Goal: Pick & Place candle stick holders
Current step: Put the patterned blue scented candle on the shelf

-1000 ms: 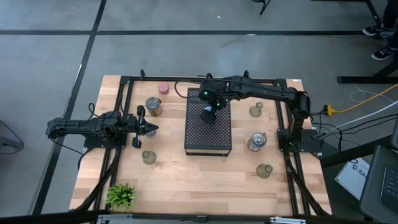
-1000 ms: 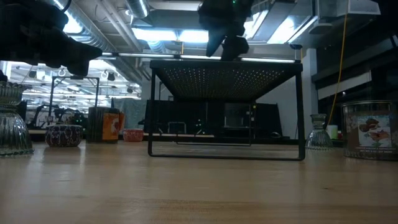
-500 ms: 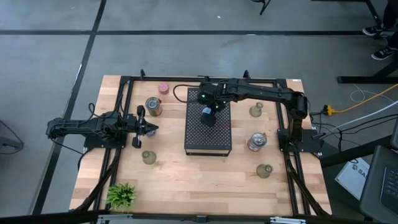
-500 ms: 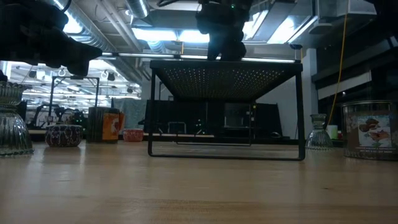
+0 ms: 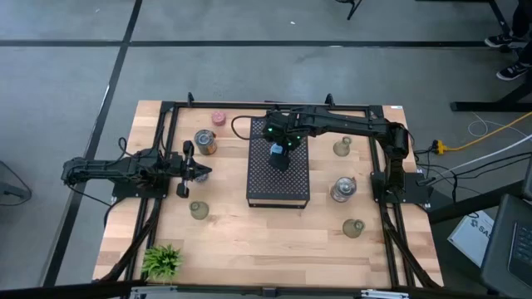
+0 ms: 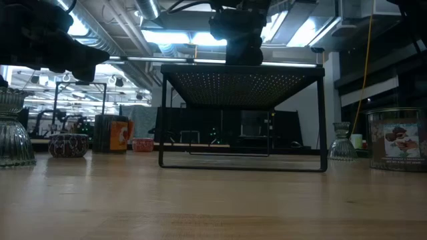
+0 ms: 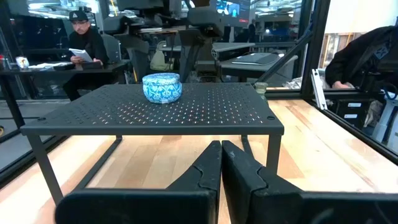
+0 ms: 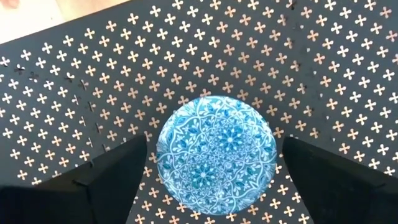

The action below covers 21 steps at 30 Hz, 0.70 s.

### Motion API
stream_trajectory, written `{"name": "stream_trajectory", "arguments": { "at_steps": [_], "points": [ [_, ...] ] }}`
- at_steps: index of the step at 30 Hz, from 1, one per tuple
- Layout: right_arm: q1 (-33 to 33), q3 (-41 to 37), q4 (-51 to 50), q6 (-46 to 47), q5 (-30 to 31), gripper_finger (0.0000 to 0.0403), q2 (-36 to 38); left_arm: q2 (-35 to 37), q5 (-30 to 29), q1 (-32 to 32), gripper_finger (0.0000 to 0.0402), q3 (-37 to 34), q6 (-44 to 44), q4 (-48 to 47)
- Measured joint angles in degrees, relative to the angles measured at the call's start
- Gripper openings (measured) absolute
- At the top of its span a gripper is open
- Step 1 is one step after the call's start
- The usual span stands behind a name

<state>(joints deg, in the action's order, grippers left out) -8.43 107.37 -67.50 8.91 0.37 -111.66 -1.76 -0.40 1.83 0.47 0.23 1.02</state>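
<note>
A blue patterned candle stick holder (image 8: 216, 152) stands on its base on top of the black perforated tray (image 5: 278, 178), toward the tray's far end (image 7: 162, 87). My right gripper (image 8: 214, 168) points steeply down over it, open, with one finger on either side of the holder and a gap to each. The low view shows this gripper (image 6: 243, 47) just above the tray top. My left gripper (image 7: 222, 152) waits shut and level at the table's left (image 5: 202, 171), facing the tray.
Other holders stand on the wooden table: pink (image 5: 219, 118) and silvery (image 5: 204, 142) at the far left, olive (image 5: 198, 210) at the near left, and three right of the tray (image 5: 342, 148), (image 5: 342, 190), (image 5: 353, 227). A green plant (image 5: 162, 260) sits at the near left corner.
My right gripper has rolled a little about its own pointing line above the blue holder and stayed open. The holder has kept its place on the tray.
</note>
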Motion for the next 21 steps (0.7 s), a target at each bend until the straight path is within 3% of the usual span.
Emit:
{"name": "stream_trajectory", "arguments": {
  "at_steps": [21],
  "points": [
    [0.28,0.00,0.03,-0.85,-1.63,0.0364,-1.70,-0.01,0.00,-0.02,0.0006,0.00,0.00,0.00]
  ]
}}
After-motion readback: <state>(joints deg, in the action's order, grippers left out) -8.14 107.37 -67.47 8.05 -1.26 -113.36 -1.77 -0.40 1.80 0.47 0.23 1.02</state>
